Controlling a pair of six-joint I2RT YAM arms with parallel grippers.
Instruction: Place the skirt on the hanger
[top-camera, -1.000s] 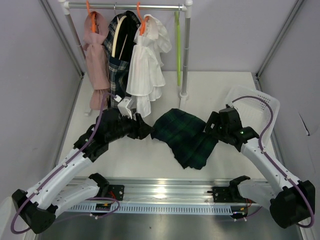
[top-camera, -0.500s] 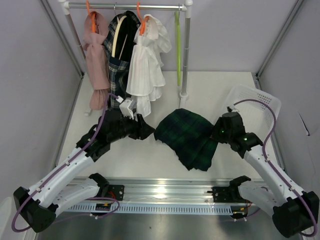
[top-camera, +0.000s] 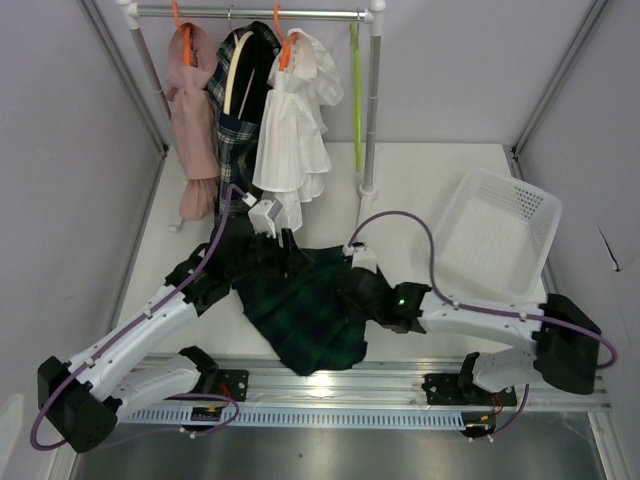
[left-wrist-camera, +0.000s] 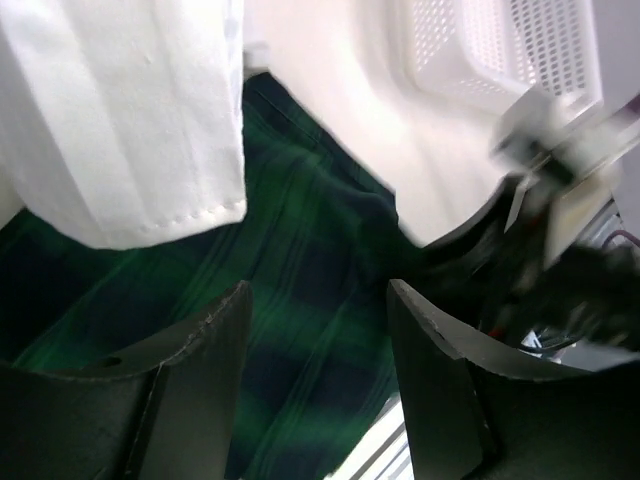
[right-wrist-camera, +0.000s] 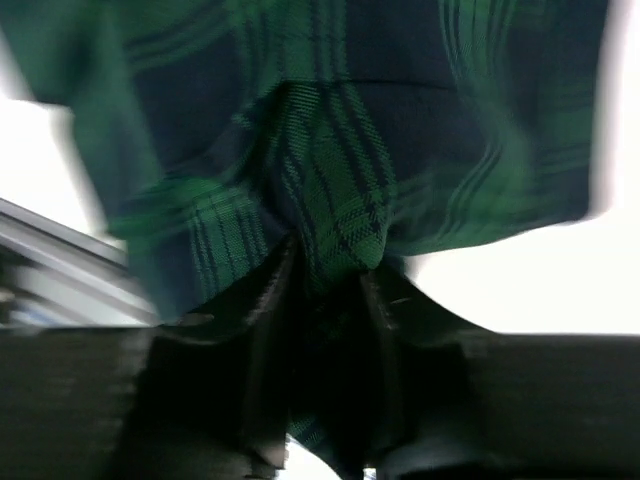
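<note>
Left claw (left-wrist-camera: 318, 290) is spread wide and hovers well above the skirt (top-camera: 305, 310), holding nothing. At its 11 o'clock, almost touching, hangs the hem of the white ruffled garment (left-wrist-camera: 130, 120). If the claw closes from here without dropping lower, I judge it could catch that hem instead of the tartan, and tug the wrong garment on the rack (top-camera: 372, 100).

The skirt lies rumpled on the table (top-camera: 420, 170) at about 6 o'clock from the table's centre. Its lower edge reaches the metal rail (top-camera: 330, 385) along the near side. Any pull toward 6 o'clock risks dragging the cloth over that edge, where its own weight could take it off the table.

Right claw (right-wrist-camera: 330, 260) is pressed together on a narrow fold at the skirt's 3 o'clock side. That bite looks small for so much soft, pleated cloth, so a quick lift could let the fold slip out.

The hanger (top-camera: 355, 80) hangs on the rack at 12 o'clock, well apart from the skirt and from both claws. Nothing holds it steady, and bunched cloth may push it aside rather than drape over it. The basket (top-camera: 500, 235) sits at 2 o'clock, beside the right arm's swing.
</note>
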